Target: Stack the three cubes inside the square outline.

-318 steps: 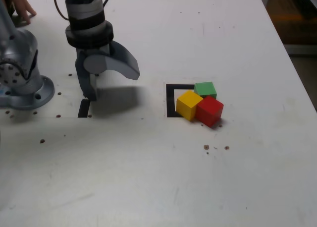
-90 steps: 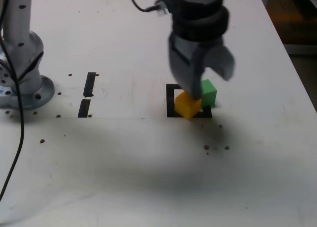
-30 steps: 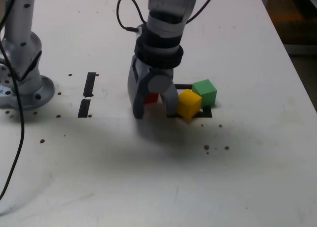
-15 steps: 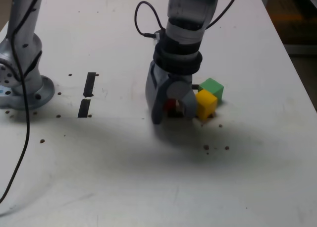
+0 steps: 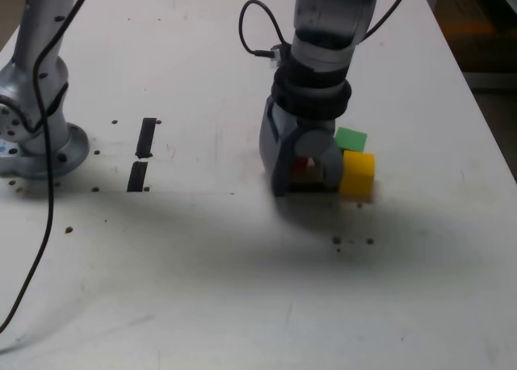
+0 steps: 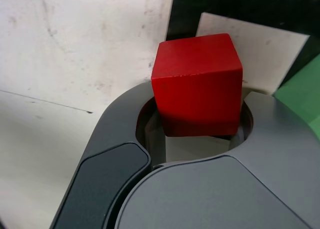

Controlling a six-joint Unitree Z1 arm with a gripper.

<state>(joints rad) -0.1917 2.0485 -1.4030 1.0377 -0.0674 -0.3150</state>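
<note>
Here the red cube (image 6: 196, 84) sits pinched between the two grey jaws of the gripper (image 5: 305, 170), its matte faces and crisp edges filling the middle of the wrist view. In the exterior view only a sliver of red shows between the jaws; whether the cube touches the surface is hidden. The square outline (image 6: 235, 11), black tape around a white middle, lies under and just beyond the cube, largely covered by the gripper in the exterior view. At about 3 o'clock from the gripper, touching or nearly touching its outer jaw, stands the yellow cube (image 5: 357, 174). The green cube (image 5: 350, 138) sits at 12 o'clock from the yellow one, close against it, partly hidden by the arm; in the wrist view only a green corner (image 6: 301, 94) shows, cut off at the frame edge.

The worktop (image 5: 242, 289) is white, scuffed and speckled with small dark specks. Open room lies toward 6 and 9 o'clock of the gripper. Two short black tape strips (image 5: 142, 153) lie close together at 9 o'clock, near the arm's round metal base (image 5: 40, 148). The worktop's edge runs along 3 o'clock.
</note>
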